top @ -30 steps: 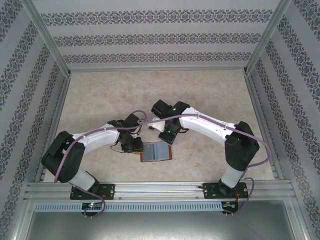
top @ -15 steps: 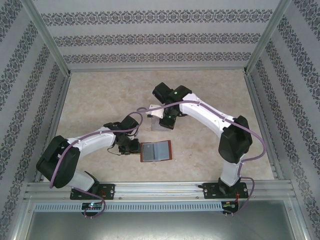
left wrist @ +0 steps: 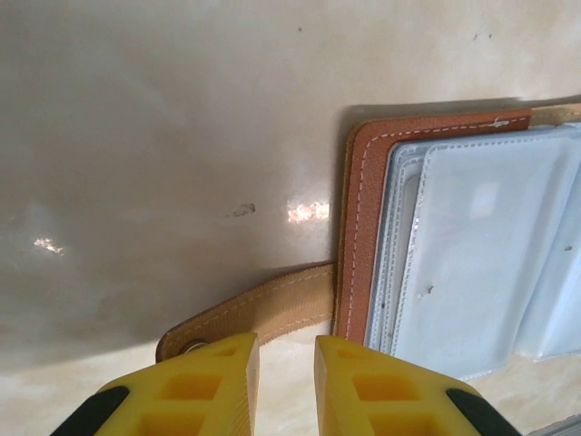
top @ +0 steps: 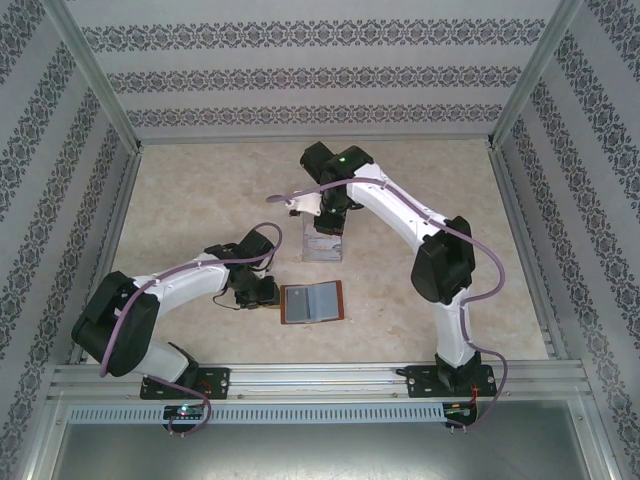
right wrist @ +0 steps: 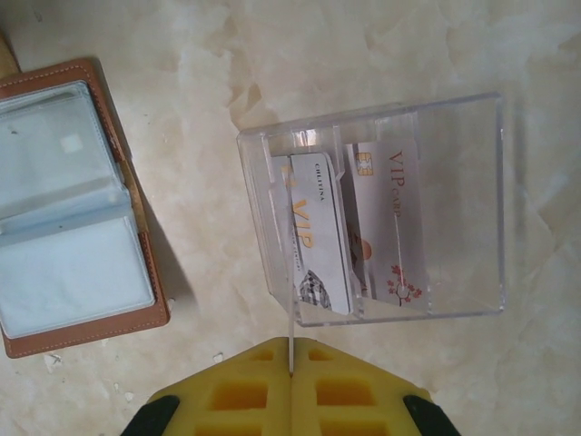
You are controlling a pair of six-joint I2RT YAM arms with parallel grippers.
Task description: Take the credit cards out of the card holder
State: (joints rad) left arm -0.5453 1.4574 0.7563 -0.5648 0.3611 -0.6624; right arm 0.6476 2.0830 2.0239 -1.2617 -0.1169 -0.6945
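The wallet (top: 313,302) is lying open on the table (top: 200,200), near the middle, with its sleeves facing up. The left gripper (left wrist: 286,352) is hovering at its left edge, jaws slightly apart, one finger over the end of the strap (left wrist: 263,309). Just beyond, the right gripper (right wrist: 290,356) is hanging over a clear box (right wrist: 454,113), jaws pinching a thin card (right wrist: 290,327) seen edge-on. Two cards (right wrist: 320,236) are lying inside the box.

- Holder (right wrist: 73,209): reddish-brown leather, open flat on the table (right wrist: 272,54), grey-blue pockets facing up.
- Two pale cards (right wrist: 318,232) inside the clear box (right wrist: 472,200).
- Third card (right wrist: 290,341) edge-on, pinched in the right tool (right wrist: 290,363).
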